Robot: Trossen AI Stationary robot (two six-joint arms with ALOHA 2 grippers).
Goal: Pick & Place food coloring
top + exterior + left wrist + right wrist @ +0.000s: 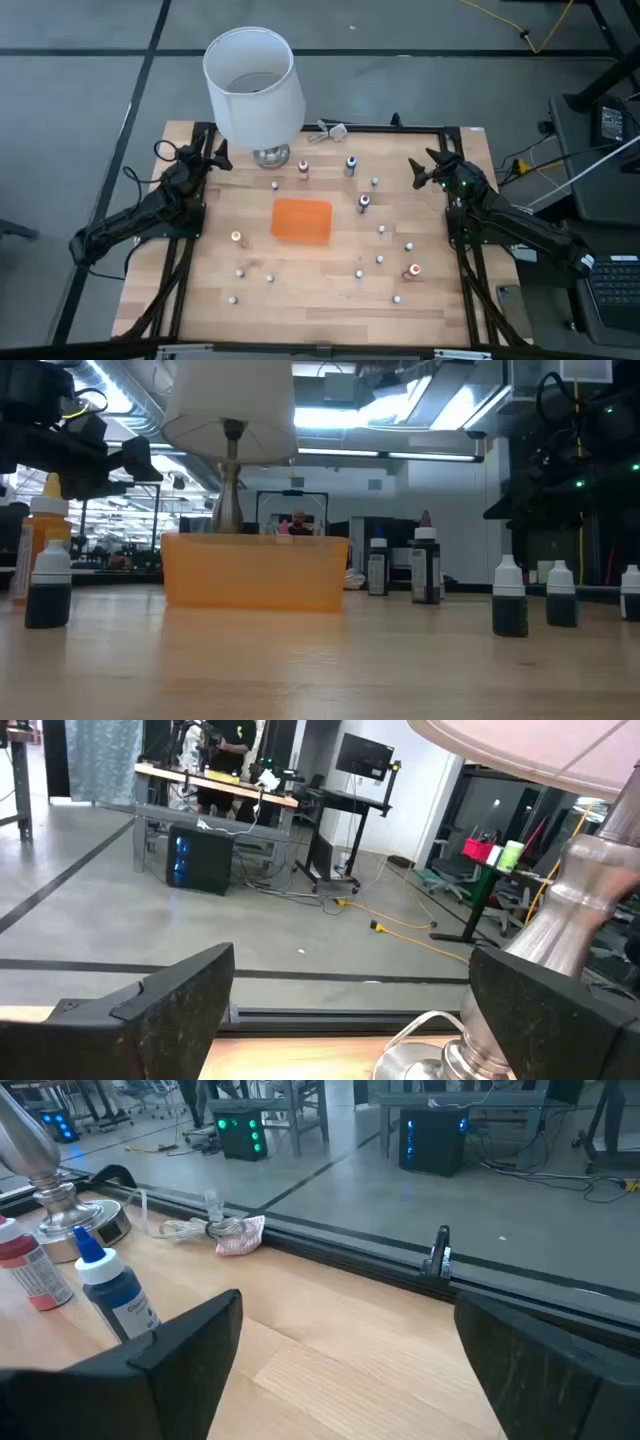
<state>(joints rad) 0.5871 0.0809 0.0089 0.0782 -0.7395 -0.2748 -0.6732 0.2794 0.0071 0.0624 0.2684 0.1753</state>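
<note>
Both of your hands are sitting released at the back corners: left hand, right hand; food coloring bottles are standing scattered around the orange tray on the counter

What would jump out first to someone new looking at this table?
The big white-shaded lamp at the table's far edge, then the flat orange tray at the centre. Tiny food coloring bottles stand scattered around the tray, while the left claw and right claw wait open at the far corners.
</note>
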